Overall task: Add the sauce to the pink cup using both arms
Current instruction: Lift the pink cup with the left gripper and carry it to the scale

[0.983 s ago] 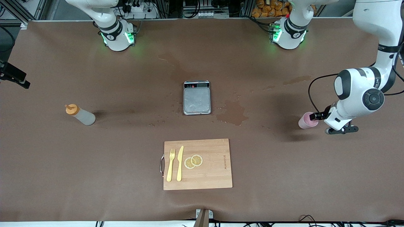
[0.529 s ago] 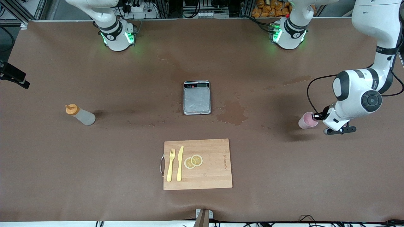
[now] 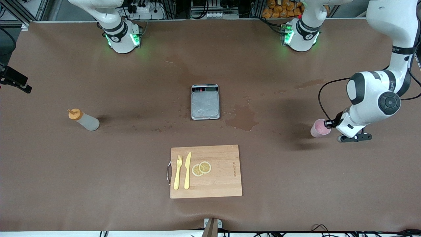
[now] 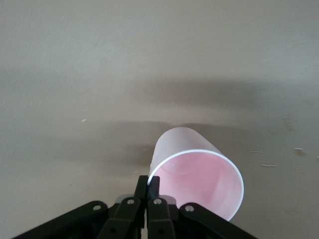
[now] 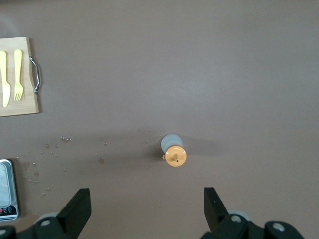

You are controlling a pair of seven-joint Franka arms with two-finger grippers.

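Pinching the rim of the pink cup [image 3: 320,128], the left hand [image 4: 148,186] is clenched on its wall at the left arm's end of the tabletop [image 3: 296,184]. The sauce bottle [image 3: 84,120] stands upright, well apart, toward the right arm's end. The right hand [image 5: 144,206] hangs over it, fingers spread wide, grasping nothing. Securing the cup looks like the current step; next, the right hand likely needs to descend and grip the bottle.

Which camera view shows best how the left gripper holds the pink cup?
The left wrist view: the left gripper is shut on the rim of the pink cup. The front view shows the cup small, with the grip partly hidden. The right wrist view does not show it.
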